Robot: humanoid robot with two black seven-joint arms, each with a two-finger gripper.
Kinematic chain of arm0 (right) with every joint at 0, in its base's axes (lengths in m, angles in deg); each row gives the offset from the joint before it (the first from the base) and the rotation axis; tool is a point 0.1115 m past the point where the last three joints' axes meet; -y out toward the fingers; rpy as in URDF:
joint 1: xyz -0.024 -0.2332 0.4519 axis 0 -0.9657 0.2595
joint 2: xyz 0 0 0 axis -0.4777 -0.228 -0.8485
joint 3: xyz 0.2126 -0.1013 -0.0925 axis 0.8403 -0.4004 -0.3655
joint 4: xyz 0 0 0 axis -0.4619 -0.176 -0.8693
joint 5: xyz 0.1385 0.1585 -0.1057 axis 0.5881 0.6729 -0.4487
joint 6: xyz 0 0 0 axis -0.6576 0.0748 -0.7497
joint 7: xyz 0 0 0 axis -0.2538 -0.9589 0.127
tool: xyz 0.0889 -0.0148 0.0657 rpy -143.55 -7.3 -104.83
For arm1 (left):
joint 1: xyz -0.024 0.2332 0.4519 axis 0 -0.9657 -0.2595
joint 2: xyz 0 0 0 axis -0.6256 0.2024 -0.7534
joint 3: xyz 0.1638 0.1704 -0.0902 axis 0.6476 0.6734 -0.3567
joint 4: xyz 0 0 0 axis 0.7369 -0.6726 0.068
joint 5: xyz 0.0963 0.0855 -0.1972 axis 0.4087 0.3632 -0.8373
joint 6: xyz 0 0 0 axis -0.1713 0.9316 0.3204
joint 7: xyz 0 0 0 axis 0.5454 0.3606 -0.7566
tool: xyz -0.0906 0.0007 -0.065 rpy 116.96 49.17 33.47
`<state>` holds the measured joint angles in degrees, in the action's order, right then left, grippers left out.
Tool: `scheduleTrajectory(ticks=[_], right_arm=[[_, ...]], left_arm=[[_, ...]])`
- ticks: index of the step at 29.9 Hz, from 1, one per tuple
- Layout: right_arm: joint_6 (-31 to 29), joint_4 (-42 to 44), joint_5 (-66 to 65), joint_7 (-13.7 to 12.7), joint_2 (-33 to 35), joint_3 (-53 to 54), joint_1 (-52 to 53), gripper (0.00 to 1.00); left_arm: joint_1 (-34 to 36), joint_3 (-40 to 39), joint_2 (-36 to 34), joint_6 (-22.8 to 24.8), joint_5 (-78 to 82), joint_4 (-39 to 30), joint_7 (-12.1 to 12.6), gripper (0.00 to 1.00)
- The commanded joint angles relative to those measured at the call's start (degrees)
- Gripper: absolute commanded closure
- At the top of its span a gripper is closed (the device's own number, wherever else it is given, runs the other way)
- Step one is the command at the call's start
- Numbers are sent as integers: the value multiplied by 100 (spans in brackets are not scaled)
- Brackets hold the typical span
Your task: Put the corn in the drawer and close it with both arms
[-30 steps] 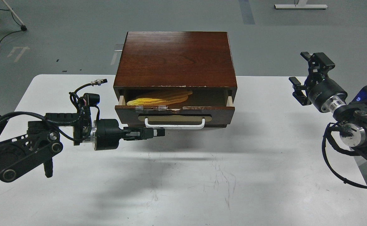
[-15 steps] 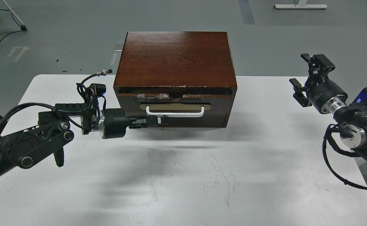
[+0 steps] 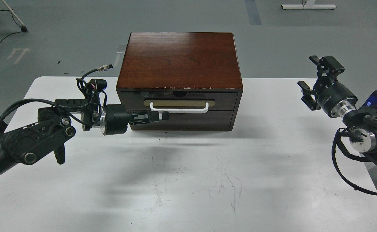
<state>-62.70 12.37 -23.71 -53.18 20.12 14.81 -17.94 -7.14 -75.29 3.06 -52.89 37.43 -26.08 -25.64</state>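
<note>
The drawer (image 3: 178,100) is pushed fully into the dark wooden box, its front flush, with its white bar handle (image 3: 179,107) on a tan oval plate. The corn is hidden inside. My left gripper (image 3: 162,116) points right, its fingers together, against the box front just below the left end of the handle. My right gripper (image 3: 317,79) is at the far right of the table, well away from the box, its fingers spread apart and empty.
The reddish-brown glossy box top (image 3: 178,59) stands at the back middle of the white table (image 3: 191,180). A plain dark panel (image 3: 188,120) sits below the drawer. Grey floor lies behind, with a cable and stand legs at far left.
The drawer went from open with the corn showing to fully shut. My left gripper pushed forward with the drawer front. My right arm barely moved.
</note>
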Motion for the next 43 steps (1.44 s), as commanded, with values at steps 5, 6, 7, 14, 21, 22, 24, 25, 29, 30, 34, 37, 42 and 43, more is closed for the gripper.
scheduleTrajectory(ticks=[5,6,7,14,21,22,24,25,29,30,34,37,42,43], right_arm=[[-15,9,-42,0,0,-12,-37,6],[-15,9,-51,0,-9,-12,-37,5],[-15,9,-60,0,0,-12,-37,5],[-15,9,-69,9,0,-12,-29,5],[11,-9,-60,316,17,155,-29,5],[11,-26,-51,383,26,163,-29,6],[11,-43,-43,383,26,172,-37,6],[11,-52,-25,383,26,181,-37,6],[29,-88,19,383,-18,207,-125,6],[29,-88,28,383,-26,216,-143,6],[37,-114,28,383,-53,287,-213,5],[64,-158,28,383,-53,287,-213,1],[55,-351,28,383,26,497,-239,1],[55,-351,28,383,26,497,-240,1]], left_arm=[[-246,75,-342,-1,-932,-661,4,2],[-291,74,-404,-1,-1057,-758,4,2],[-361,40,-509,-1,-1319,-977,4,2],[-388,-906,-976,-1,-3584,-1982,4,2],[-353,-1543,-801,-208,-4722,-146,139,2],[-405,-1543,-766,-286,-4940,239,750,2],[-466,-1543,-756,-357,-5282,591,1452,2],[-597,-1551,-739,-505,-5712,916,2077,2],[-722,-1543,-748,-665,-6814,1438,2680,2],[-765,-1543,-756,-656,-6849,1438,2680,2],[-880,-1551,-765,-665,-6929,1403,2637,2],[-906,-1595,-748,-674,-6938,1394,2514,2],[-985,-1613,-739,-665,-6946,1385,2198,2],[-985,-1613,-739,-665,-6946,1385,2197,2]])
